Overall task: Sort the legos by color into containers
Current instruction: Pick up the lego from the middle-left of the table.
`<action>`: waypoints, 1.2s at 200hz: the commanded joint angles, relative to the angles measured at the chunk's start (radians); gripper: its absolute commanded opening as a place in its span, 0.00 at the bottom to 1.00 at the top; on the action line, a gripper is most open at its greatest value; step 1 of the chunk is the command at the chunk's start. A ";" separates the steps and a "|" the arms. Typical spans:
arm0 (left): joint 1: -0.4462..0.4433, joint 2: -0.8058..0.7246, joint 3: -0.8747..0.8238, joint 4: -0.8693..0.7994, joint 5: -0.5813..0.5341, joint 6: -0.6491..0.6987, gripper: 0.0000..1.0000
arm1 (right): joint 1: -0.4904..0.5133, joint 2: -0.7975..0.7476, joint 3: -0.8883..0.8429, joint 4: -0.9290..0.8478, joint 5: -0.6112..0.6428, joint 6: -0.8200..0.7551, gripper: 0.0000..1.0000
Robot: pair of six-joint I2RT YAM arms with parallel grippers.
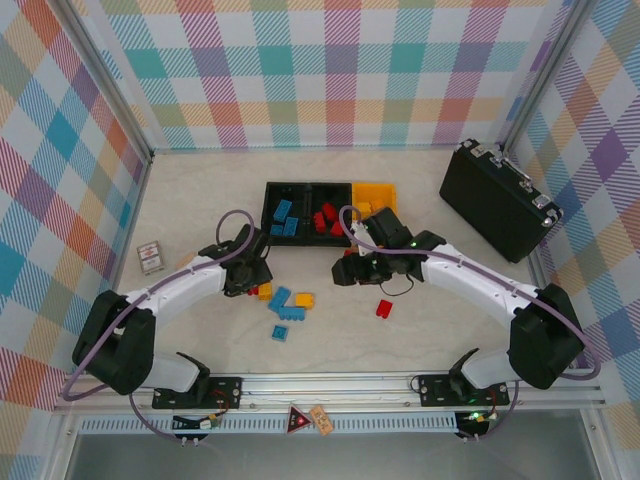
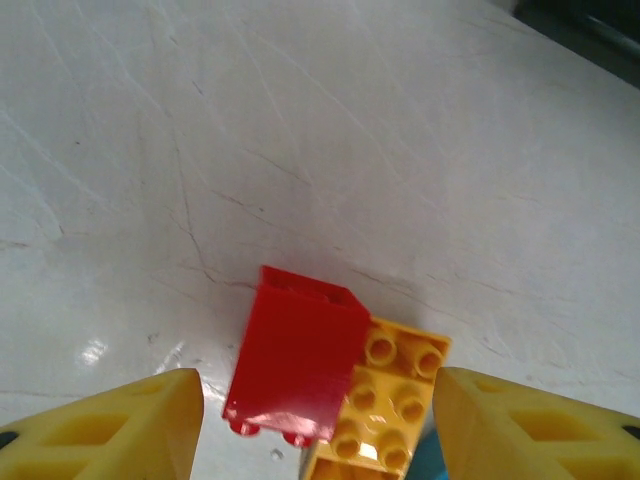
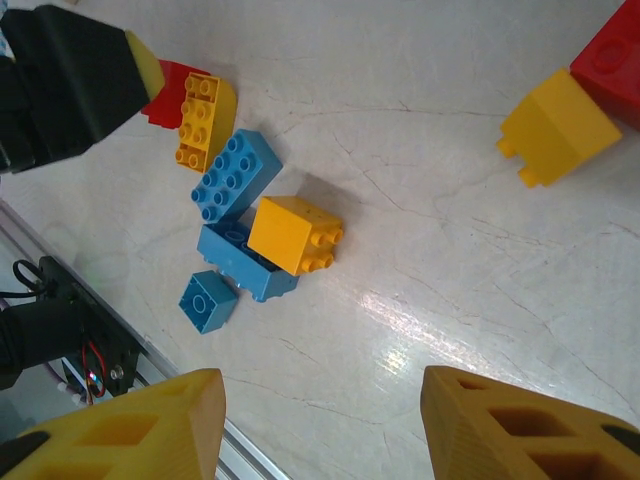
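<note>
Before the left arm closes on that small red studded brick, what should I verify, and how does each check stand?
1. Left gripper open: ok.
2. Small red studded plastic brick between its fingers: ok.
3. Red brick clear of neighbours: not ok; a yellow-orange studded plastic brick touches its side.
4. Middle black plastic bin, holding other red bricks, open-topped: ok.
5. Right gripper open and empty: ok.
</note>
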 commanded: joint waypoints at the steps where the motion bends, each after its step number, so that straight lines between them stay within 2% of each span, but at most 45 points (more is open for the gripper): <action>1: 0.027 0.022 0.014 0.032 0.012 0.029 0.61 | 0.000 -0.002 -0.010 0.039 -0.041 0.019 0.54; 61: 0.058 0.081 -0.009 0.055 0.023 0.042 0.57 | 0.000 0.012 -0.003 0.045 -0.044 0.022 0.54; 82: 0.060 0.071 -0.019 0.047 0.009 0.043 0.53 | 0.000 0.018 -0.006 0.051 -0.050 0.031 0.54; 130: 0.077 0.049 -0.051 0.048 0.019 0.044 0.37 | 0.000 0.028 -0.006 0.065 -0.060 0.041 0.54; 161: 0.077 0.040 -0.056 0.046 0.029 0.042 0.20 | 0.000 0.026 -0.006 0.063 -0.061 0.042 0.53; 183: 0.078 0.015 -0.034 0.016 0.030 0.051 0.17 | 0.000 0.023 -0.013 0.062 -0.066 0.042 0.53; 240: 0.034 -0.019 0.108 -0.061 0.062 0.071 0.17 | -0.003 -0.019 -0.036 0.057 -0.008 0.058 0.54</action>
